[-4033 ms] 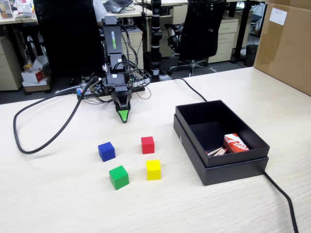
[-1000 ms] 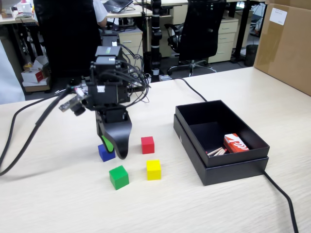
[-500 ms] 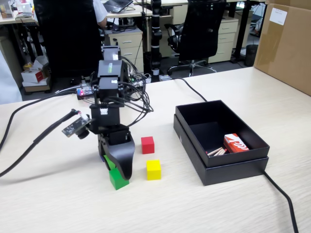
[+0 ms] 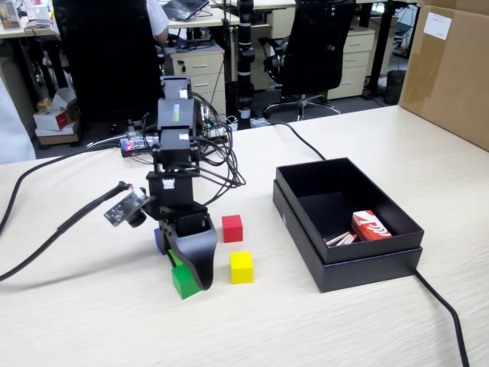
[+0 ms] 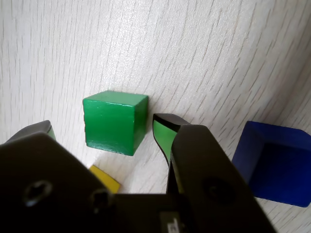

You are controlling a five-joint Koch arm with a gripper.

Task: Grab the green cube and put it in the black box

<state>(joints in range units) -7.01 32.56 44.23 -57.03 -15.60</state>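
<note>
The table (image 4: pixel 367 336), pale wood-grain, filled most of the fixed view; a brown carton (image 4: pixel 451 69) was seen at upper right, prob. unrelated to the job. The black box (image 4: pixel 306 222) was set right of centre, lid-less and shallow, with a small red packet (image 4: pixel 370 225) and some thin sticks lying in its lower right corner. It was judged to be placed well apart from the blocks so a clear carry path was left.

The arm (image 4: pixel 177 145) was seen left of centre, folded downward, w/ its gripper (image 4: pixel 186 271) lowered to the table. In the wrist view the gripper (image 5: pixel 102 136) was spread apart, one green-lined tip at centre-right and the other at the left edge, w/ the green cube (image 5: pixel 114 121) sitting between them, nothing clamped yet. Contact could not be confirmed; the right tip looked just beside the cube's face. The stance was judged to be a straddle before closing.

The green cube (image 4: pixel 183 281) was on the table at lower left-centre of the fixed view, partly hidden by the gripper. A red cube (image 4: pixel 232 228) and a yellow cube (image 4: pixel 241 267) lay just right of it; a blue cube (image 5: pixel 274 165) was at the right edge of the wrist view. The blue one was near enough that a bump was judged possible.
</note>
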